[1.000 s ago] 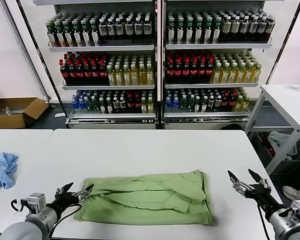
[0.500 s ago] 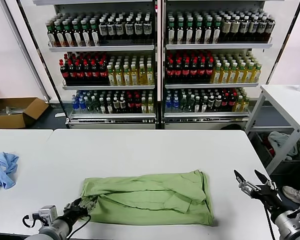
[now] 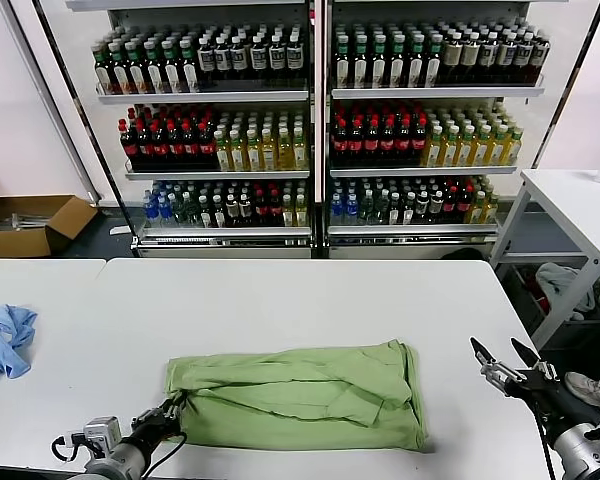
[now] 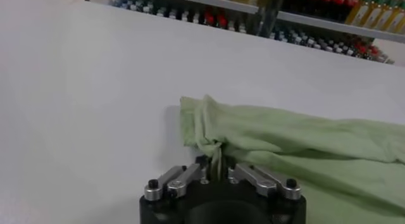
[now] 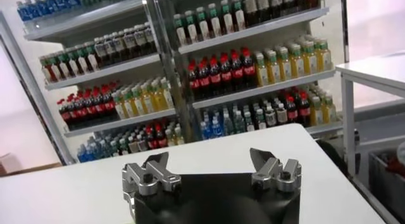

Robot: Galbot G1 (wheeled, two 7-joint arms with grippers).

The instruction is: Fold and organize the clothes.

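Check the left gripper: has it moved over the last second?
Yes. The left gripper has dropped toward the table's near edge and shut on the green shirt's corner.

A light blue cloth (image 3: 4, 338) lies crumpled on the white bench (image 3: 280, 300), well off to the outer side of the left end effector (image 3: 168, 412). Beyond the bench stand shelves of bottled drinks (image 3: 310, 130). An open cardboard box (image 3: 30, 222) sits on the floor farther left. A second white table (image 3: 580, 205) stands beyond the right end effector (image 3: 507, 357).
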